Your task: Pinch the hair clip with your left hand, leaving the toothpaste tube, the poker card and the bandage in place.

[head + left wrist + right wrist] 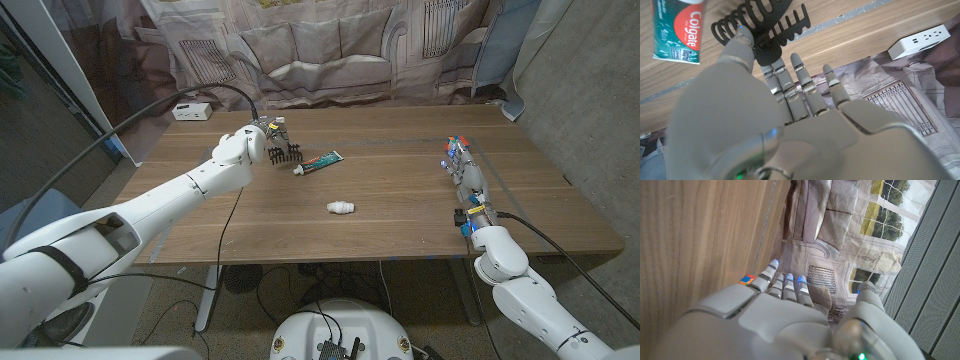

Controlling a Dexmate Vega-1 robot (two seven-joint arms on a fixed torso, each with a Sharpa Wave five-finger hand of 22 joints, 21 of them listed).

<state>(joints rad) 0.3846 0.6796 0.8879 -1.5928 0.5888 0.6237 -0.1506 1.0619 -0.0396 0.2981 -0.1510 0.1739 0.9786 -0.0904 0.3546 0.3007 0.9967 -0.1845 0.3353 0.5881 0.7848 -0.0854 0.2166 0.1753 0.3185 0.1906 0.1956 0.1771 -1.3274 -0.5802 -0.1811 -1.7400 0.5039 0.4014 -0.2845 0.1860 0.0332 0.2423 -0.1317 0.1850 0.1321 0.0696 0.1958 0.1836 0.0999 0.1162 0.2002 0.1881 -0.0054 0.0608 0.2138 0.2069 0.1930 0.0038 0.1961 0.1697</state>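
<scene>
The wooden desk carries all; the left hand is near its far left corner and pinches the black hair clip, its teeth over the wood; the left wrist view shows a fingertip on the clip and the word Colgate on the toothpaste tube just beside it; the right hand, fingers together and holding nothing, stands near the right edge; a white bandage roll lies mid-desk.
</scene>
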